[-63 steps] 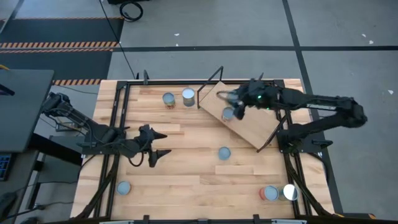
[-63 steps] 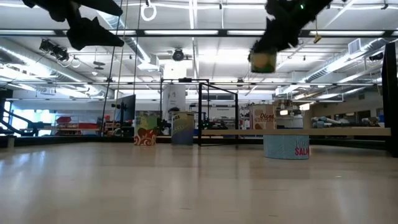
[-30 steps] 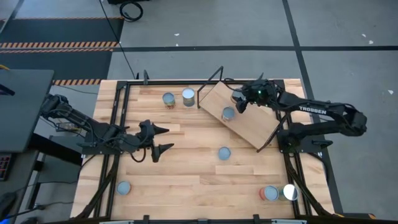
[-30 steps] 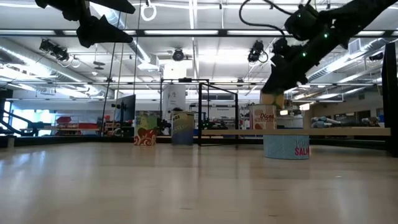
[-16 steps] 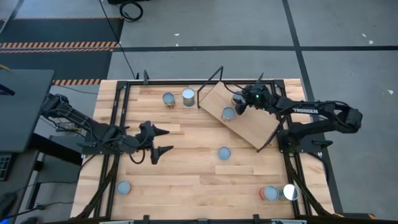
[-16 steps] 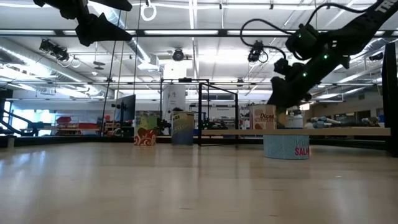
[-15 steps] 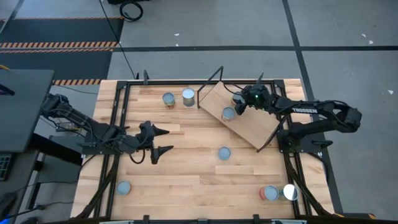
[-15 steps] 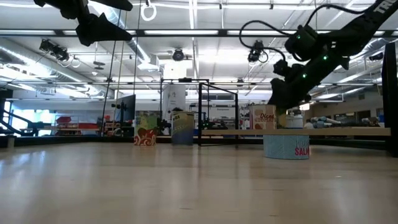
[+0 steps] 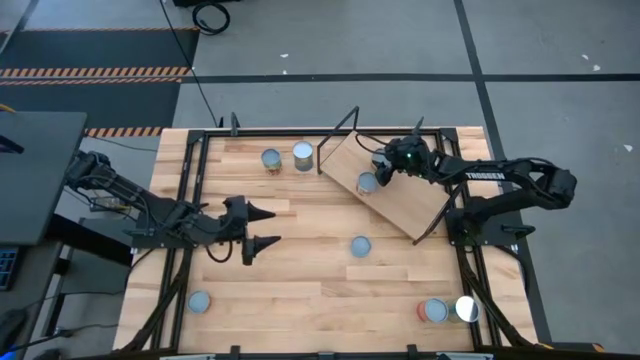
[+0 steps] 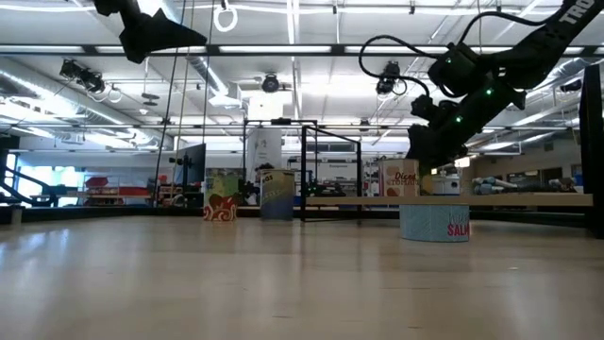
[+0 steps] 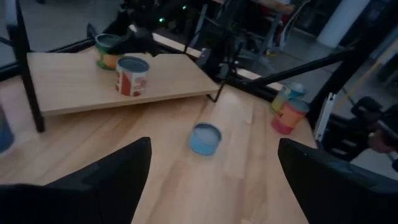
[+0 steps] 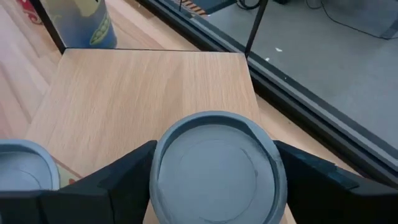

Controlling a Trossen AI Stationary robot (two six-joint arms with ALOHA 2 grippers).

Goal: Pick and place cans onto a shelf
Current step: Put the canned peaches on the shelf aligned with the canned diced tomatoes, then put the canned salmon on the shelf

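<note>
Your right gripper [image 12: 214,180] is sitting over the shelf [image 9: 385,195], its fingers spread either side of a grey-topped can [image 12: 214,165] standing on the board — whether they are touching it, you cannot tell. A second can [image 9: 367,183] is standing just beside it. Your left gripper [image 9: 262,227] is hovering open above the table [image 9: 300,280]

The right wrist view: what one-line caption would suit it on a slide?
The right gripper straddles a grey-topped can standing on the wooden shelf, beside a second can.
</note>
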